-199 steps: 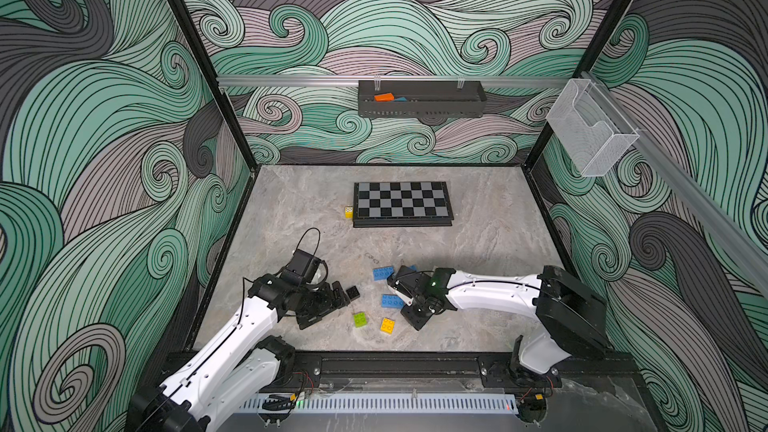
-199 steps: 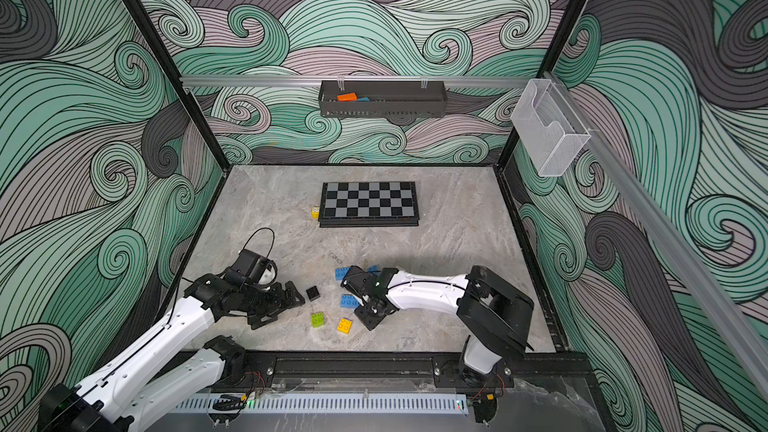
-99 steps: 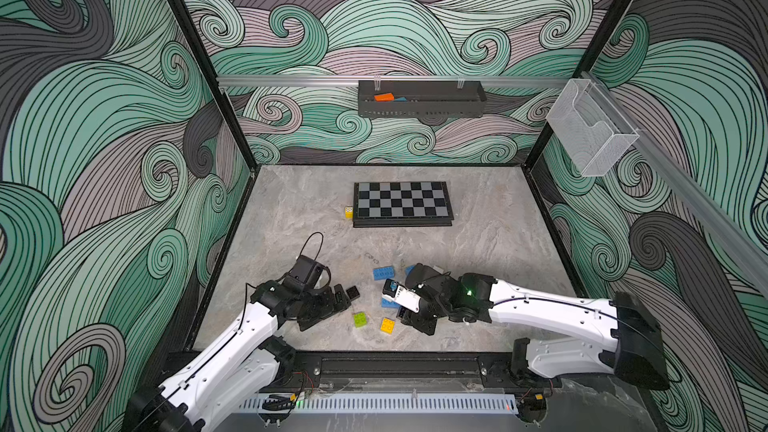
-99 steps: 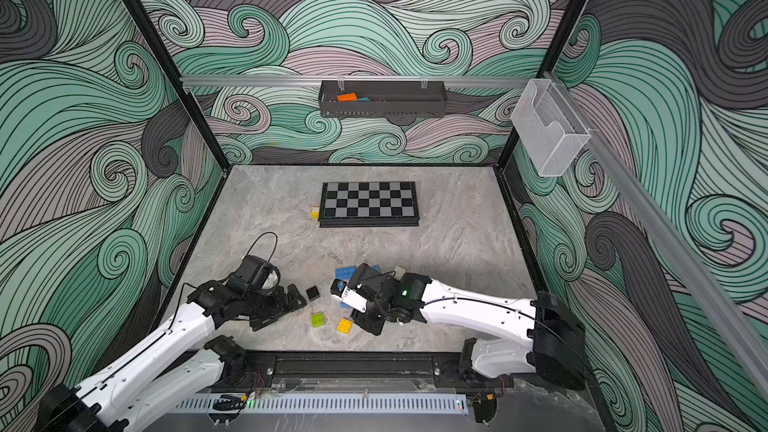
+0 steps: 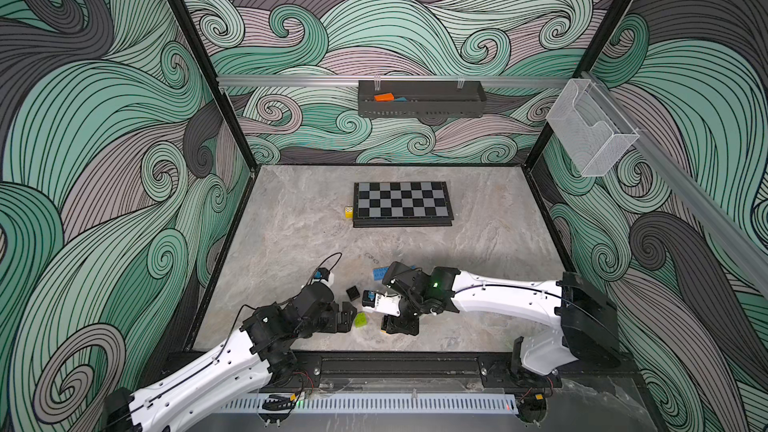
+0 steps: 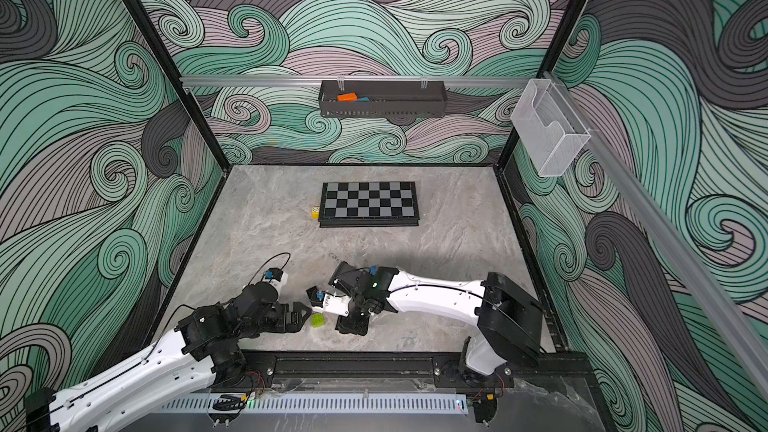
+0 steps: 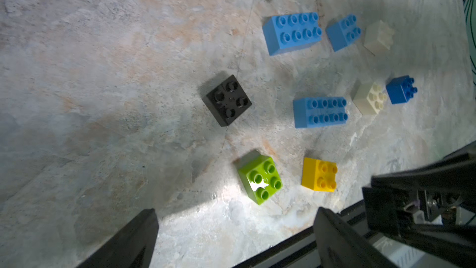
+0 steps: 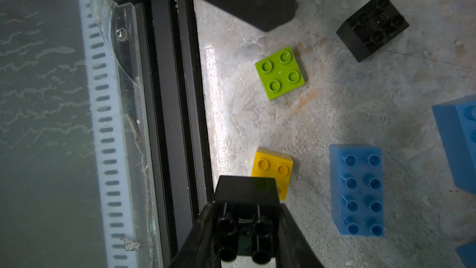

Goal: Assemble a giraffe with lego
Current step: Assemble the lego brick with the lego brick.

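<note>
The giraffe is out of view; the lego lies as loose bricks on the marble floor. My right gripper (image 8: 244,228) is shut on a black brick (image 8: 244,197), held just over the yellow brick (image 8: 273,166). In both top views this gripper (image 5: 399,326) (image 6: 352,326) is low near the front edge. My left gripper (image 7: 237,212) (image 5: 347,317) is open, just short of the lime green brick (image 7: 260,180) (image 5: 360,320). Beyond lie a second black brick (image 7: 226,100), two long blue bricks (image 7: 293,33) (image 7: 319,112), two white bricks (image 7: 369,97) and two square blue ones (image 7: 401,90).
The black front rail (image 8: 167,99) runs close beside the yellow and lime bricks. A chessboard (image 5: 401,203) lies toward the back with a yellow die (image 5: 348,211) at its left. A dark wall tray (image 5: 419,112) holds an orange block (image 5: 383,96). A clear bin (image 5: 590,135) hangs on the right wall.
My right gripper has risen and shifted a little, covering the yellow brick in the top views. My left gripper has turned near the lime brick.
</note>
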`<action>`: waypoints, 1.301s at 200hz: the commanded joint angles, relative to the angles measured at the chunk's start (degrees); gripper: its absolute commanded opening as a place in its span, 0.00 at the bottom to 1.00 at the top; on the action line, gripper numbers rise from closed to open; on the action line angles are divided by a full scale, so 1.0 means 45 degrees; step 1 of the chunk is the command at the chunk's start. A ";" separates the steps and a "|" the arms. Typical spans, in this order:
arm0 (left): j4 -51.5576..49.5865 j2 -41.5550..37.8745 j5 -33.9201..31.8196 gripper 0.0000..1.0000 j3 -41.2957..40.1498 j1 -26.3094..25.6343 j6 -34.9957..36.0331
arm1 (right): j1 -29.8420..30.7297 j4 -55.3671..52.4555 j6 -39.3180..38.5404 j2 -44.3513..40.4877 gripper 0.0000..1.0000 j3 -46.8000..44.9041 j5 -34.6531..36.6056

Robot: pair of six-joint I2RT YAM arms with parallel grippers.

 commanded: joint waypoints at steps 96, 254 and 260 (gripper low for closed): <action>-0.1340 -0.1821 -0.2358 0.99 -0.0146 -0.1191 -0.1284 | -0.0226 0.0976 -0.0353 0.1239 0.21 -0.0257 0.0626; -0.1467 -0.1588 -0.2392 0.99 -0.0205 -0.1309 -0.1401 | 0.0074 -0.0651 0.0241 0.1507 0.20 0.0811 0.2053; -0.1466 -0.1569 -0.2382 0.99 -0.0205 -0.1309 -0.1399 | 0.0084 -0.0699 0.0281 0.1508 0.20 0.0821 0.2078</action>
